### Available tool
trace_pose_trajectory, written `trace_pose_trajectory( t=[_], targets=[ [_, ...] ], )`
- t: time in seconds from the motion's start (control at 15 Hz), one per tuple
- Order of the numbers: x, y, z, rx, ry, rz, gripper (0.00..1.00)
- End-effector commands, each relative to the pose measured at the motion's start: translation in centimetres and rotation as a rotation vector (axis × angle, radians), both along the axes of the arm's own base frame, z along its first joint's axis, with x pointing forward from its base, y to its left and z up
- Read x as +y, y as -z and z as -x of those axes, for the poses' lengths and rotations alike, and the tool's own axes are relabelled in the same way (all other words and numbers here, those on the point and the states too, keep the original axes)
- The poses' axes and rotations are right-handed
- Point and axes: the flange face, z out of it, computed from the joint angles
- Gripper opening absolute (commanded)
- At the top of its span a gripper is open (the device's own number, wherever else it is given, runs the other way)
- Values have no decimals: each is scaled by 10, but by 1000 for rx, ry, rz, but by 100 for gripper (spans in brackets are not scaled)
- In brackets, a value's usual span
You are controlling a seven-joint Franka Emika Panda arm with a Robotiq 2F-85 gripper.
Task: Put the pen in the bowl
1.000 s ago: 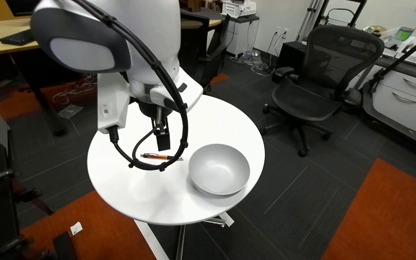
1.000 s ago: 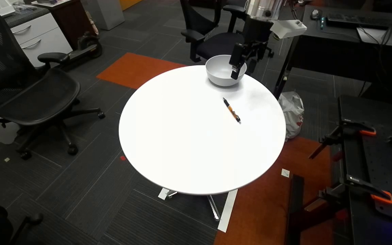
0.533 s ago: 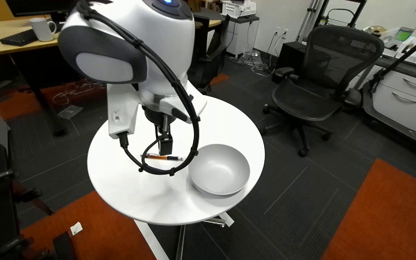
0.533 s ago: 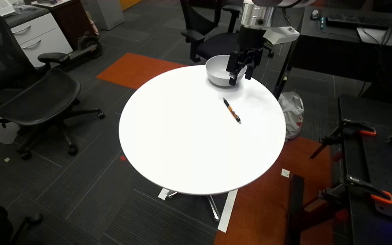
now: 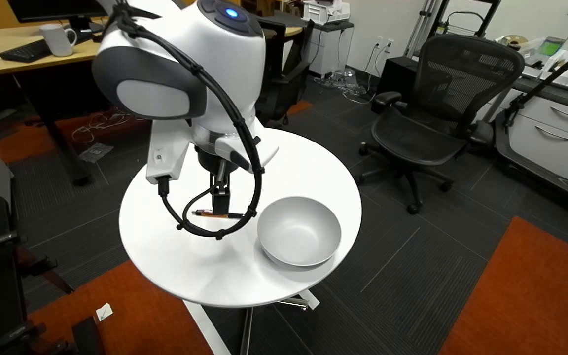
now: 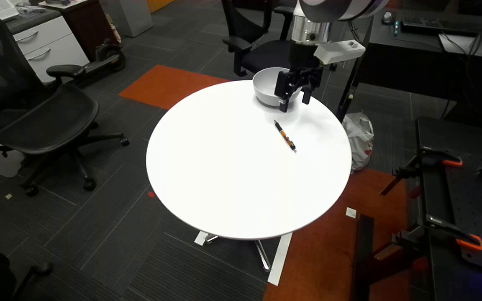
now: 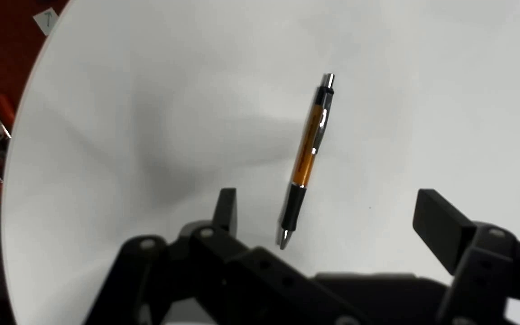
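Nothing is grasped yet: the amber-barrelled, metal-tipped click pen (image 7: 306,162) lies on the smooth white bench (image 5: 303,167), at nine o'clock from the deep, pale-grey bowl (image 5: 299,231) in an exterior view, beneath a spread end effector (image 7: 332,219) whose clearance is hard to judge, so gripping, carrying and releasing remain.

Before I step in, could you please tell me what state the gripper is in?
Gripper: open, fingers spread apart, holding nothing; the pen lies on the table.
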Motion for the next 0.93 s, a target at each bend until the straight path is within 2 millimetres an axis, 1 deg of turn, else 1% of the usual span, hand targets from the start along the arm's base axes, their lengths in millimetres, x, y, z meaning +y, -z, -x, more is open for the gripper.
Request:
trace_pose_trajectory(
  t=[0.0, 0.13, 0.27, 0.53, 0.87],
  targets=[
    [15, 15, -16, 30, 82, 40, 100],
    [22, 22, -20, 30, 103, 62, 100],
    [25, 30, -22, -8, 111, 99, 100],
    [26, 43, -25, -85, 125, 162, 100],
    [29, 61, -25, -90, 134, 176, 100]
  ],
)
